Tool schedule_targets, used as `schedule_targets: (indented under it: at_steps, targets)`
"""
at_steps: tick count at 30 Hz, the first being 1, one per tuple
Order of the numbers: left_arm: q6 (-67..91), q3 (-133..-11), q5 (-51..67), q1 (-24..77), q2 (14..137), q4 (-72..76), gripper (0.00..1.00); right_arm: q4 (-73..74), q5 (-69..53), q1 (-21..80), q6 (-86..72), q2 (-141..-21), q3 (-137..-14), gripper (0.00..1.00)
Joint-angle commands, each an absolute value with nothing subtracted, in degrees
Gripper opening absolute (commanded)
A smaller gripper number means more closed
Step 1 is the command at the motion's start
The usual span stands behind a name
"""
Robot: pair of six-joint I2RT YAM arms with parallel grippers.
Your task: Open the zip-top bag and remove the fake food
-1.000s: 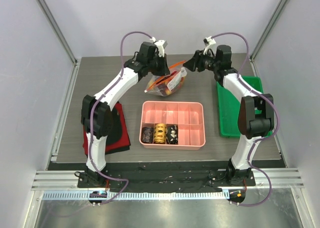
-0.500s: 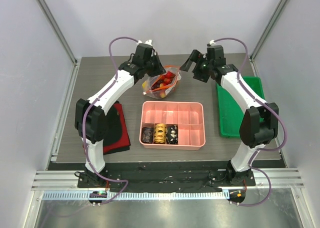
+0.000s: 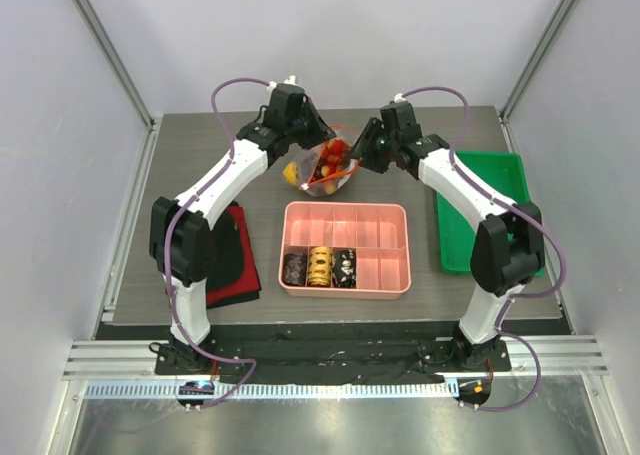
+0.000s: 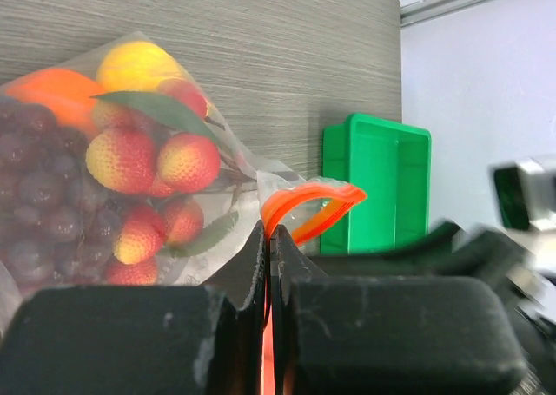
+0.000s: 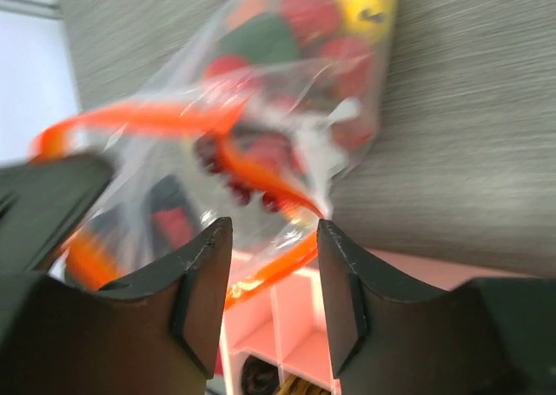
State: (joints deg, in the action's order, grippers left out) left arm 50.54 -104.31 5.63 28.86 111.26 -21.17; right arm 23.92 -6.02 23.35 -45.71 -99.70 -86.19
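The clear zip-top bag (image 3: 325, 170) hangs above the back of the table with its red-orange zip strip (image 4: 306, 206) pulled apart into a loop. Fake food (image 4: 130, 161) fills it: red-yellow strawberries, an orange, a yellow fruit and dark purple grapes (image 4: 35, 204). My left gripper (image 4: 268, 239) is shut on one side of the zip strip and holds the bag up. My right gripper (image 5: 274, 239) is open right at the bag's mouth, with the other side of the strip (image 5: 269, 269) between its fingers, apart from both pads. In the top view the grippers meet at the bag (image 3: 345, 160).
A pink compartment tray (image 3: 395, 275) lies in front of the bag, holding three dark and gold patterned cylinders (image 3: 318, 267) in its front left cells. A green bin (image 3: 475, 220) stands at the right. A red and black cloth (image 3: 235, 260) lies at the left.
My right gripper moved left back to the bag's mouth. The bag sank and swung toward the left gripper, its mouth now open.
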Motion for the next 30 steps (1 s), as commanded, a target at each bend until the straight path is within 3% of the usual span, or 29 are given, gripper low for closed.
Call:
schedule_targets:
  at_steps: [1, 3, 7, 10, 11, 14, 21, 24, 25, 30]
  targets:
    - [51.9, -104.8, 5.7, 28.4, 109.3, -16.6, 0.00, 26.6, -2.8, 23.1, -42.1, -103.4, -91.8, 0.49]
    - [51.8, -105.0, 6.3, 28.2, 109.4, -16.6, 0.00, 26.5, -1.9, 23.1, -41.1, -103.5, -91.4, 0.52]
    - [51.9, -104.9, 6.6, 28.0, 109.2, -16.7, 0.00, 26.8, -1.2, 23.1, -35.8, -106.5, -94.0, 0.48]
    - [51.6, -104.5, 6.3, 28.0, 108.6, -17.4, 0.00, 27.3, -0.3, 23.0, -31.1, -109.3, -98.1, 0.24]
    - [51.5, -104.2, 6.0, 28.0, 108.4, -17.6, 0.00, 27.3, -0.3, 23.0, -29.9, -109.9, -99.1, 0.10]
    - [51.7, -102.4, 4.0, 27.9, 107.5, -17.9, 0.00, 29.8, 4.5, 23.0, -26.6, -113.2, -104.4, 0.01]
    - [55.9, -101.1, 3.5, 27.7, 108.3, -14.5, 0.00, 40.1, 11.9, 23.0, -21.2, -119.4, -117.5, 0.06]
    - [57.7, -102.1, 3.8, 27.6, 109.5, -12.7, 0.00, 45.8, 14.6, 23.0, -20.7, -120.8, -122.0, 0.23]
    - [58.4, -102.3, 3.8, 27.4, 109.8, -11.9, 0.00, 47.0, 14.8, 23.1, -20.7, -121.0, -122.9, 0.36]
    - [61.0, -105.1, 6.4, 26.8, 112.3, -9.6, 0.00, 50.4, 9.6, 23.2, -24.3, -117.6, -124.0, 0.48]
